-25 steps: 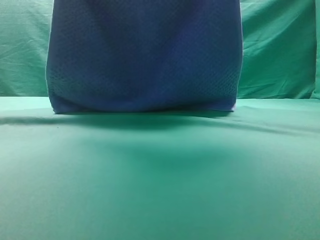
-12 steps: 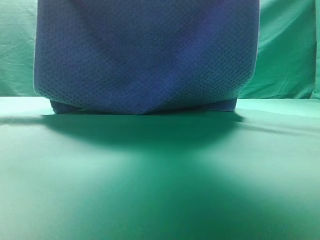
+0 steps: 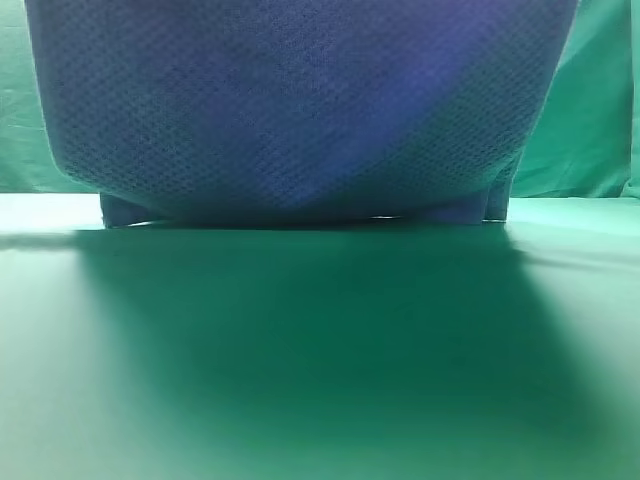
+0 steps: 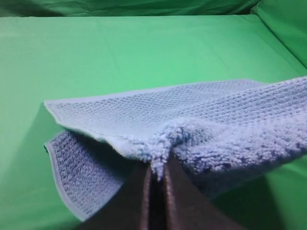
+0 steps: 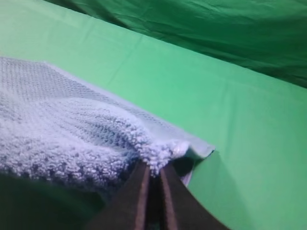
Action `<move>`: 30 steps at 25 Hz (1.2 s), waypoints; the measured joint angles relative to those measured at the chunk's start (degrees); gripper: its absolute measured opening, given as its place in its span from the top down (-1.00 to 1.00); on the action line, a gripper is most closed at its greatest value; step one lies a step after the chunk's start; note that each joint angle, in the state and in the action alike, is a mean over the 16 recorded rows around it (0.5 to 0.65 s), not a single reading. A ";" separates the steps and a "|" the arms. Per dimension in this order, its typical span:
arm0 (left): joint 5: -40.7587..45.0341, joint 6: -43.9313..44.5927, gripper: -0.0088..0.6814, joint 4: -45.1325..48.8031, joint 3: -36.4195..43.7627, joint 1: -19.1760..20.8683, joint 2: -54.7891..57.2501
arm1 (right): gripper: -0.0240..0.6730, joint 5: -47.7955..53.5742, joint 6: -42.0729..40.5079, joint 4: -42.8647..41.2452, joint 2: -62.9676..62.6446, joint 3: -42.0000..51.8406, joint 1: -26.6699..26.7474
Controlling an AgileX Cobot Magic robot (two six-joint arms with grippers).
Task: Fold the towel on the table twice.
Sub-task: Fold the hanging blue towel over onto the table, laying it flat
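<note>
Pinching a bunched edge of the towel (image 4: 201,124) between pressed-together jaws, the left end effector (image 4: 157,175) holds the cloth lifted, with a lower layer sagging below and to its left. The right end effector (image 5: 154,173) likewise has its jaws pressed together on a fluffy pinch of the towel edge, the cloth spreading away to its left. Beyond both, the tabletop (image 4: 120,52) lies well under the raised part. In the exterior high view the towel hangs as a wide curtain, its lower fold resting on the tabletop. It looks soft, light and limp, likely to droop, so hold at corners or edges, both ends level.
</note>
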 joint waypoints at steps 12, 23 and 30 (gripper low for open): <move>3.10 0.14 0.97 -2.45 19.63 0.00 -17.08 | 0.93 2.87 0.11 3.53 -18.54 19.27 0.00; 4.25 0.14 0.97 -6.19 32.00 0.00 -25.09 | 0.93 6.66 0.12 7.90 -29.85 31.43 0.00; -0.19 0.93 0.97 -10.56 34.45 0.00 -23.47 | 0.93 1.04 0.12 9.87 -30.22 34.87 0.00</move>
